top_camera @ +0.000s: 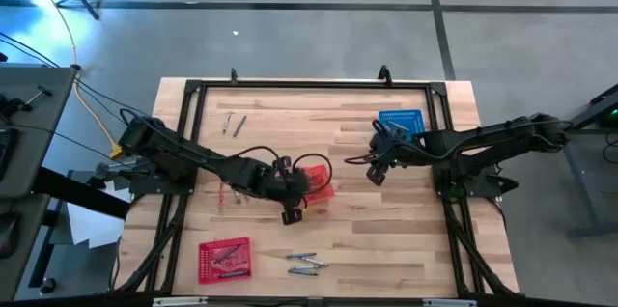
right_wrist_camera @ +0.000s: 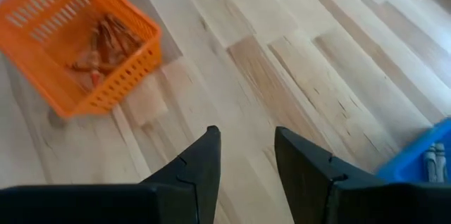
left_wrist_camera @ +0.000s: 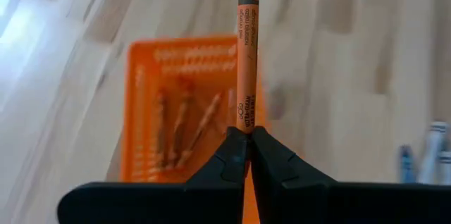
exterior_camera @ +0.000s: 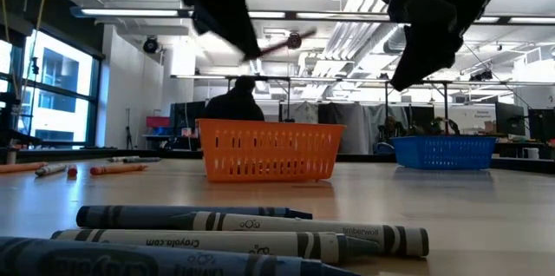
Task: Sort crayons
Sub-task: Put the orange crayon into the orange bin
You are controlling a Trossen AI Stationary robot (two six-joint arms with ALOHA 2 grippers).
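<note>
left gripper: the left gripper [left_wrist_camera: 248,155] is up off the table near the middle, fingers pressed tight on a red-orange crayon [left_wrist_camera: 246,55] that sticks straight out past the tips

held crayon vs basket: in the left wrist view the orange basket [left_wrist_camera: 141,111] sits right below/behind it, a few red-orange crayons [left_wrist_camera: 184,122] already lying inside

same basket from above: looks red in the high view, orange basket [top_camera: 322,189] right beside the left gripper [top_camera: 290,212], partly covered by the arm

right gripper: the right gripper [right_wrist_camera: 245,155] hangs over bare wood with fingers spread and nothing between them; from above the right gripper [top_camera: 375,174] is just off the blue basket [top_camera: 401,120]

blue basket: back right of the table, a couple of bluish crayons [right_wrist_camera: 432,159] showing in it in the right wrist view

loose stuff: grey-blue crayons [top_camera: 305,265] lie in a bunch at the front edge, next to a flat red tray [top_camera: 223,259] with crayons in it; two more sticks [top_camera: 233,125] at the back left

in the way: the left arm itself hides part of the orange basket from above, otherwise open table between both grippers

background: a person [exterior_camera: 236,102] behind the orange basket in the low view
</note>
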